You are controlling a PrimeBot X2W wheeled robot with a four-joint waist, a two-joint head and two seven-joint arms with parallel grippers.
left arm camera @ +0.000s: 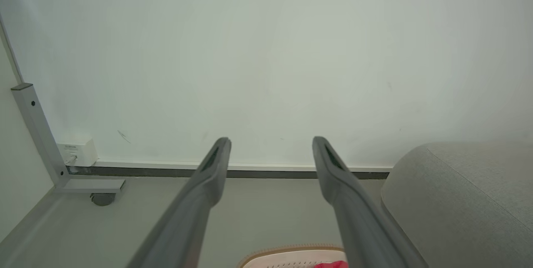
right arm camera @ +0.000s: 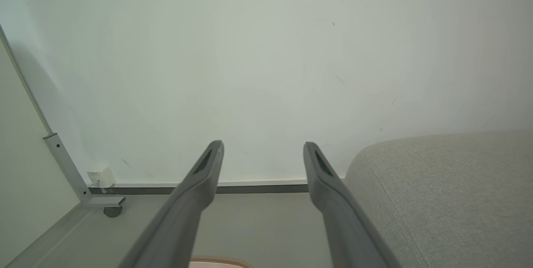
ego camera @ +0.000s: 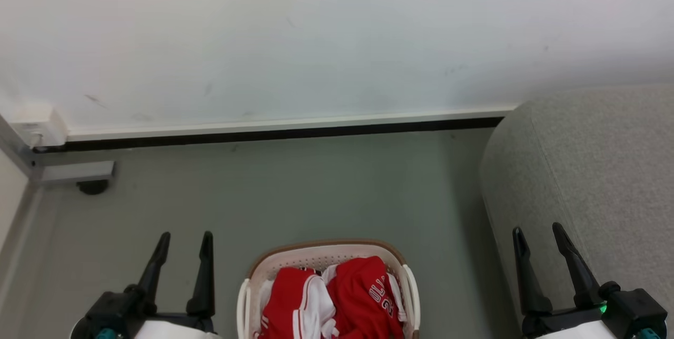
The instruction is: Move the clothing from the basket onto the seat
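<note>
Clothing (ego camera: pixel 337 299) heaped in basket (ego camera: pixel 316 248)

I see the red pile at six o'clock, the seat (ego camera: pixel 595 170) at three o'clock, apart from it. My left gripper (ego camera: pixel 187 235) at seven and right gripper (ego camera: pixel 537 227) at five have fingers spread wide, holding nothing

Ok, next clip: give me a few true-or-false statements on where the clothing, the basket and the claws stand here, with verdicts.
1. The red clothing lies in the basket. True.
2. The left claw is shut on a jersey. False: it is open and holds nothing.
3. The seat stands to the robot's right of the basket. True.
4. One garment lies on the seat. False: the visible part of the seat bears none.
5. The right claw is open. True.
</note>
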